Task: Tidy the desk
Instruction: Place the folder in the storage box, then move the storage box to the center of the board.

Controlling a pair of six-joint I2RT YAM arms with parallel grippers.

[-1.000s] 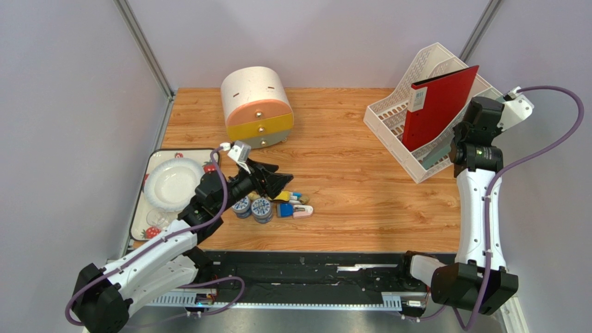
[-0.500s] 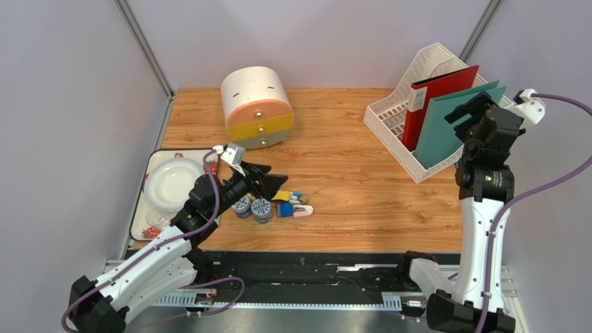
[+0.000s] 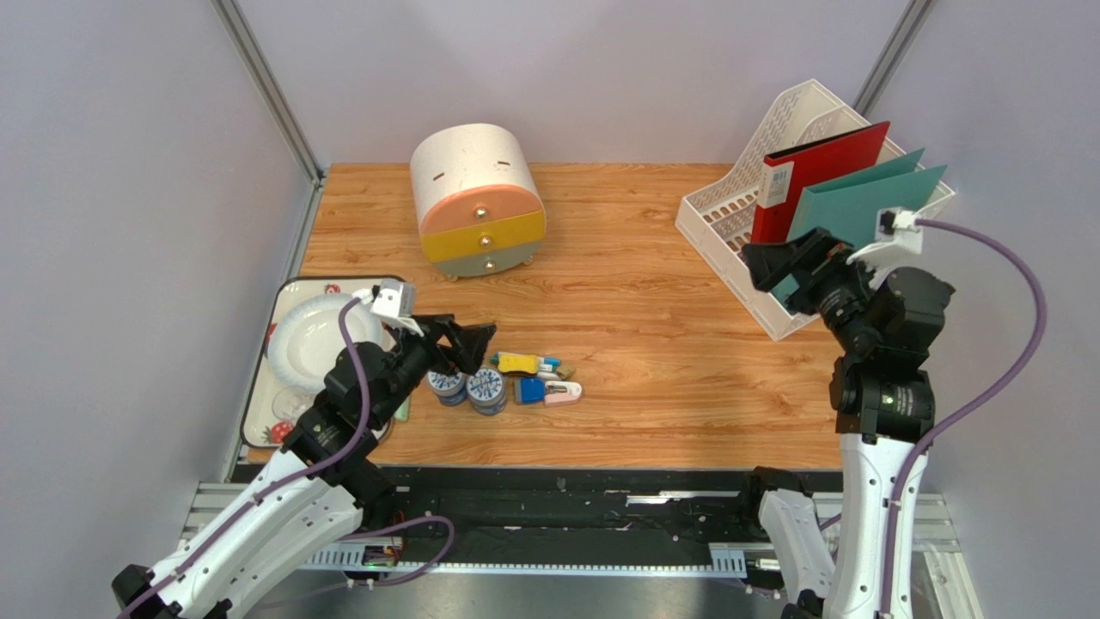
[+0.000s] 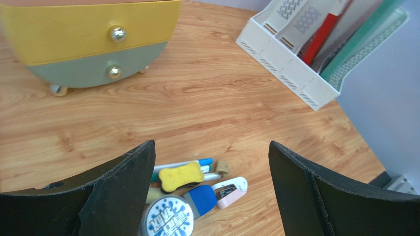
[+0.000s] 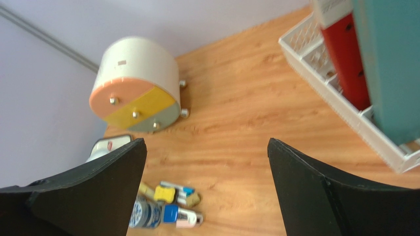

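While L gripper gapes wide above desk, R gripper hangs released too.

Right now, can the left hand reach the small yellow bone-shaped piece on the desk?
Probably yes. The left hand hangs open right by the small yellow bone-shaped piece, with nothing covering it.

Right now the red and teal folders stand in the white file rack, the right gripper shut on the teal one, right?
No: the right gripper is open, holding nothing; the right wrist view shows its jaws wide apart. The teal folder and red folder do stand in the white file rack.
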